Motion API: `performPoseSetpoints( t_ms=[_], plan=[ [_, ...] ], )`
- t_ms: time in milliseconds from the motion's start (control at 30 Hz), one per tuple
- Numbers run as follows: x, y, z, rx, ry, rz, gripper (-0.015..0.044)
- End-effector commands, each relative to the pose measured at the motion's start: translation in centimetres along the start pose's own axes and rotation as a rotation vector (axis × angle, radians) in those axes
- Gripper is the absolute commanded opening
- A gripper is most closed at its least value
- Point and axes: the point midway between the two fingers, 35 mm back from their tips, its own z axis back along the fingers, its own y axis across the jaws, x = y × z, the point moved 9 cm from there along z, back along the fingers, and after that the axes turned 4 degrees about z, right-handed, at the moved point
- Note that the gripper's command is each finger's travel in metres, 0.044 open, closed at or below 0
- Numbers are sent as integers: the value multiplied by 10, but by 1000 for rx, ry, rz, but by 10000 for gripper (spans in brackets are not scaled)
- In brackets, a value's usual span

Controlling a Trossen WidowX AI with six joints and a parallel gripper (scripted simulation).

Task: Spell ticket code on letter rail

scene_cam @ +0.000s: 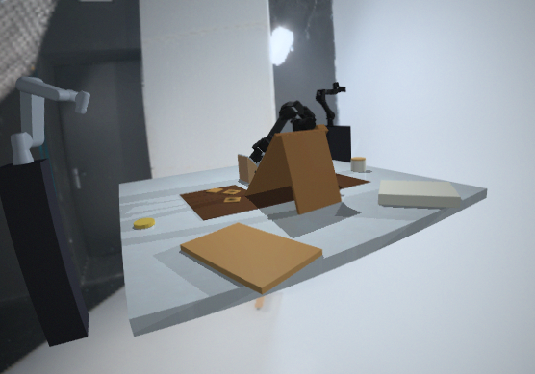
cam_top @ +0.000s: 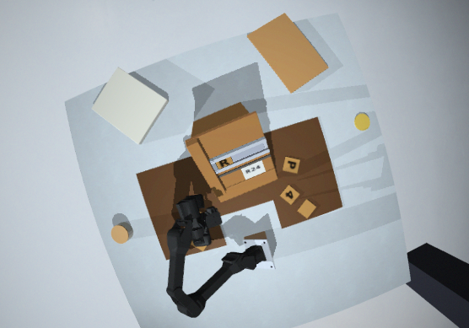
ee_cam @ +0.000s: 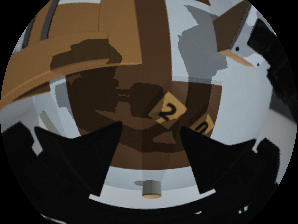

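Observation:
The ticket (cam_top: 253, 169) on the sloped board (cam_top: 232, 131) (scene_cam: 313, 174) reads R24. The R tile (cam_top: 223, 163) sits at the left end of the letter rail (cam_top: 249, 151); the rail to its right holds no tile. The 2 tile (ee_cam: 167, 110) lies on the brown mat, with a partly hidden tile (ee_cam: 202, 126) (cam_top: 201, 248) beside it. The 4 tile (cam_top: 289, 195) and the P tile (cam_top: 291, 165) lie right of the board, near a tile with no letter visible (cam_top: 307, 208). My gripper (ee_cam: 152, 128) is open and empty above the mat, with the 2 tile ahead between its fingertips in the wrist view.
The brown mat (cam_top: 329, 165) (scene_cam: 207, 210) runs under the board. An orange-brown slab (cam_top: 288, 53) (scene_cam: 250, 256) and a cream block (cam_top: 130, 105) (scene_cam: 419, 193) lie behind. A yellow disc (cam_top: 362, 121) (scene_cam: 143, 223) is at the right, a round tan-topped pot (cam_top: 120, 233) (scene_cam: 358, 164) at the left.

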Motion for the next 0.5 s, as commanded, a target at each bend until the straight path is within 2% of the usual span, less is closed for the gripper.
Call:
performPoseSetpoints(
  t_ms=[0, 467],
  plan=[
    [-13, -23, -21, -56, -51, -551, 340],
    [-12, -24, -21, -56, -51, -551, 340]
  ],
)
